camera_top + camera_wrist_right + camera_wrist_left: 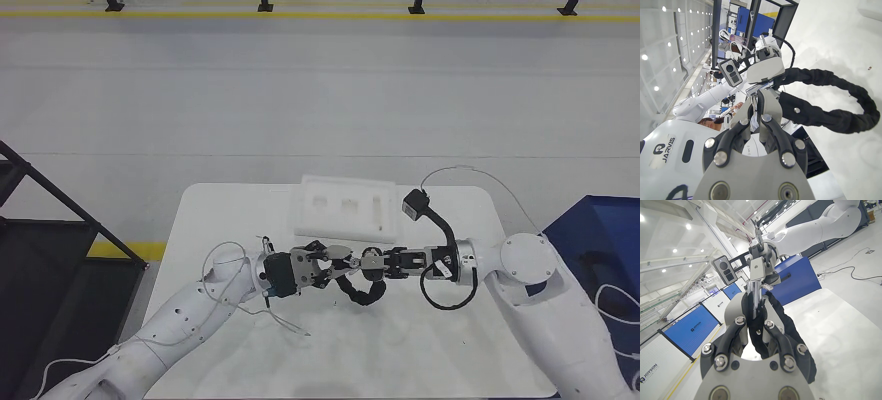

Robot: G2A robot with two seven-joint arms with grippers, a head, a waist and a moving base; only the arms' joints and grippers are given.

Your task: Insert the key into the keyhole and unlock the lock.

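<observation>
I see left gripper (753, 308) clamped on chrome lock (754, 292), right gripper (759, 98) pinching key (767, 286), meeting near white foam tray (320, 225). Key tip at lock end; seated or not, cannot tell. Lock's black cable loop (829, 75) farther from tray.

The key (768, 287) is clamped in the right gripper (758, 98). Its head is hidden between the closed fingers, and a short toothed section protrudes. The keyhole is concealed where the key meets the lock cylinder (753, 289), so it cannot be determined whether the blade is inserted. The near end of the cylinder is covered by the pads of the left gripper (754, 306), which is closed on it. In the top view the key is too small to resolve. The fabric-covered cable (848, 91) passes partly behind the left gripper's linkage.
</observation>
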